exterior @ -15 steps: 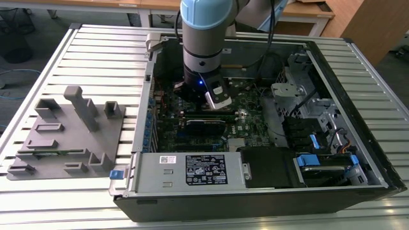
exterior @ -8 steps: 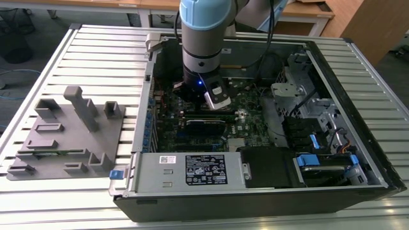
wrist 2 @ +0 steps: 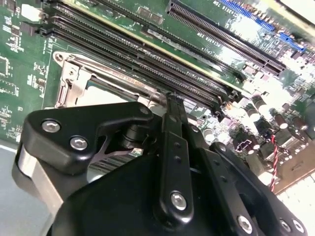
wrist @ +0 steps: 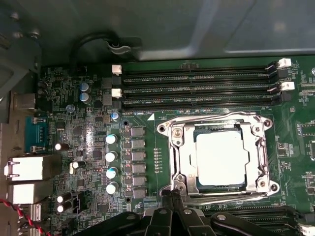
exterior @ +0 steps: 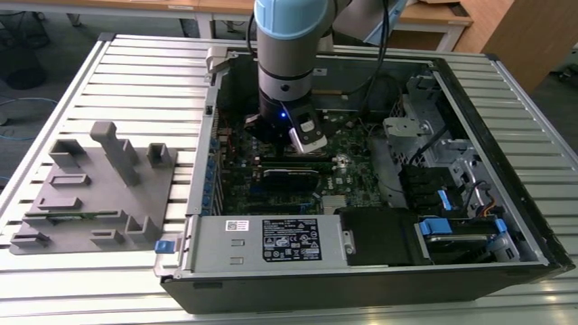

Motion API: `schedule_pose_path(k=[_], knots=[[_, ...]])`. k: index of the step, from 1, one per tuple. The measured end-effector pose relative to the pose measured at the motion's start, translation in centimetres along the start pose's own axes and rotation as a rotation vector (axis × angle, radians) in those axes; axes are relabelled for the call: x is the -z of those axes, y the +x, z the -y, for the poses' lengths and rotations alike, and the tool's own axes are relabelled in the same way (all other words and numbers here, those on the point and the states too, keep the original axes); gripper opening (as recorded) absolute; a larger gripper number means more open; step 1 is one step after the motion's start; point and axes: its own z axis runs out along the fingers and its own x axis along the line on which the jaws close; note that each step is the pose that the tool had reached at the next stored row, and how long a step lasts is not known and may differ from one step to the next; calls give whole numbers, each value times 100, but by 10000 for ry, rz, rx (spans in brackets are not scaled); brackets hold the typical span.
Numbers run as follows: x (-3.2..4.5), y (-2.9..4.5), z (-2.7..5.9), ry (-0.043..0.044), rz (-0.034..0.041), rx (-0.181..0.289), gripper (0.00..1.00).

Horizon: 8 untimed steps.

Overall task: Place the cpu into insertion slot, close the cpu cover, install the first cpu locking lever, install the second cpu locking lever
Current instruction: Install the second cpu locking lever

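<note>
Green motherboard [wrist: 88,162], cpu [wrist: 222,158] under cpu cover [wrist: 183,152], narrow end effector [wrist: 171,195] alongside.

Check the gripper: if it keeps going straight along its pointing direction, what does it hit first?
Probably the edge of the cpu cover at the socket corner: the gripper tips sit right beside that corner, over the motherboard. Depth is unclear, so a locking lever there could come first.

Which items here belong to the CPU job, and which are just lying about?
Job: cpu, seated under the closed cpu cover; insertion slot; pincer at the cover's edge.

Lying about: grey fixture block, power supply, empty memory slots.
</note>
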Motion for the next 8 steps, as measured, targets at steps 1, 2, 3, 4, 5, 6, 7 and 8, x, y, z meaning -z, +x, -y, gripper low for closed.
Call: schedule_pose_path(k=[1,2,3,4,5,6,7,8], knots=[[3,0,-1,-2,1,0,11],[3,0,-1,-3,1,0,11],[3,0,-1,-3,1,0,11],[4,0,-1,-2,1,0,11],[6,0,0,1,0,0,11],[5,0,-1,0,-1,0,11],[5,0,0,2,-2,0,11],[1,0,0,0,-1,0,11]])
